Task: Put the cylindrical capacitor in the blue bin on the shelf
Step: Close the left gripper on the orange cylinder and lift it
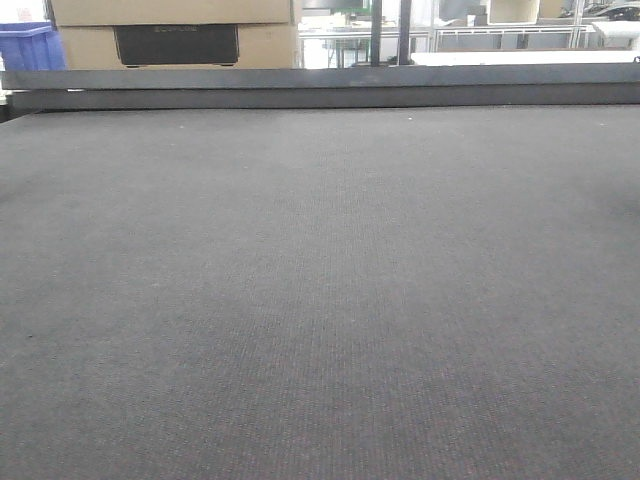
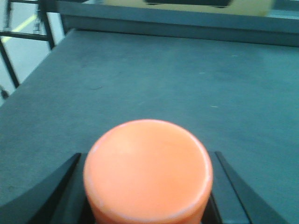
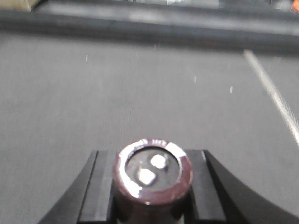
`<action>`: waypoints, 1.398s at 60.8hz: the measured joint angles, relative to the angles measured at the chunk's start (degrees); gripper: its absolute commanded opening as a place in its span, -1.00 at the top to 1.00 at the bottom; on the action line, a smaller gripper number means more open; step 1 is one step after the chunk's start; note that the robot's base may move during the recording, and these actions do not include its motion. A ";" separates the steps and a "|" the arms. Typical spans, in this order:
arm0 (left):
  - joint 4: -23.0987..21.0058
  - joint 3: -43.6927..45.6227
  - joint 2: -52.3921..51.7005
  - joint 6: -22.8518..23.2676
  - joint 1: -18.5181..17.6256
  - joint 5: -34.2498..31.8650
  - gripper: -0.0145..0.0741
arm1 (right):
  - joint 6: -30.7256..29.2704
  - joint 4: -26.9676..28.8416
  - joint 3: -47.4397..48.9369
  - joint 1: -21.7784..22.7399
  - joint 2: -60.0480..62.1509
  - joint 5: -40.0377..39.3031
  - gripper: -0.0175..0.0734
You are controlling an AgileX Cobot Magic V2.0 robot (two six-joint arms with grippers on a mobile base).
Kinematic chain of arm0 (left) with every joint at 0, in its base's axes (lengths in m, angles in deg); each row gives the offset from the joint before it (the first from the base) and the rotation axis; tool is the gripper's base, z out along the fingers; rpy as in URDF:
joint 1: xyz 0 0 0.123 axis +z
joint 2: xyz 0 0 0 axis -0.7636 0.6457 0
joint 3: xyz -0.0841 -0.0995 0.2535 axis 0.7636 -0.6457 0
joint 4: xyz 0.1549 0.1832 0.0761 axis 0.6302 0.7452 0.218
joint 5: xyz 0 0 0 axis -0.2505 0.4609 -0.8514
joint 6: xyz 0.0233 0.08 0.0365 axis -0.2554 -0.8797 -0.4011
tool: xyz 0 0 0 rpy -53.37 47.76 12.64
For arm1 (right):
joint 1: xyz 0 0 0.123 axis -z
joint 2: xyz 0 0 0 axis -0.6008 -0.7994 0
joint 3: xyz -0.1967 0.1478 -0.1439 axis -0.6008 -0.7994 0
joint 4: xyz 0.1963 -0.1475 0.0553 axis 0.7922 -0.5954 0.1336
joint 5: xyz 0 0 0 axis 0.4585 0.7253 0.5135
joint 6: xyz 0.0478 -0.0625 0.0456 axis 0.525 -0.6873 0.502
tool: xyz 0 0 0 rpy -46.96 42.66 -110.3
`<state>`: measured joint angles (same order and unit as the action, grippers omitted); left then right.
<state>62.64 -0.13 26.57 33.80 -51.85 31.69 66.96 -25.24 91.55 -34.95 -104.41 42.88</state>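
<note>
a: what was the table (image 1: 320,300) covered in?
b: dark grey carpet-like cloth, matt and finely ribbed. beyond it at eleven o'clock sat boxes (image 1: 170,12) of plain brown cardboard, and at ten o'clock a blue crate (image 1: 25,48), plastic by the look.
a: and the orange cylinder (image 2: 148,170)?
b: smooth with a soft sheen, likely plastic. the left gripper (image 2: 147,158) had matt black fingers (image 2: 51,198) at nine and three o'clock of it.
a: the capacitor (image 3: 153,172)?
b: glossy maroon sleeve, shiny silvery rim, two bright metal terminals on a dark face. the right gripper (image 3: 150,151) had dull black fingers (image 3: 100,186) too.
</note>
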 measured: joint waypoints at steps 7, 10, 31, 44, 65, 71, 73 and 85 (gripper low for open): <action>0.03 0.78 -5.35 0.00 -2.67 8.12 0.92 | 0.00 0.11 0.03 -1.05 0.99 4.16 0.95; 0.13 0.78 -7.71 0.00 -3.84 11.58 0.92 | 0.00 0.11 0.03 -1.96 1.90 5.72 0.95; -0.23 0.78 -24.10 0.00 -8.21 30.08 0.92 | 0.00 0.89 0.11 -5.55 11.79 15.12 0.95; -0.23 0.80 -32.57 0.00 -8.24 36.21 0.92 | 0.00 0.93 -2.79 -5.55 19.29 16.88 0.95; -0.23 0.80 -37.88 0.00 -8.24 39.19 0.92 | 0.00 0.93 -3.73 -5.55 29.17 19.23 0.95; -0.23 0.80 -37.88 0.00 -8.24 39.33 0.92 | 0.00 1.03 -3.73 -5.55 31.88 19.25 0.95; -0.23 0.80 -37.88 0.00 -8.24 39.33 0.92 | 0.00 1.03 -3.73 -5.55 32.22 19.51 0.95; -0.23 0.80 -37.88 0.00 -8.24 39.51 0.92 | 0.00 1.03 -3.73 -5.55 32.58 20.52 0.95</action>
<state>62.42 0.67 -11.31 33.80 -60.08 71.20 66.96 -24.21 87.82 -40.49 -71.83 63.40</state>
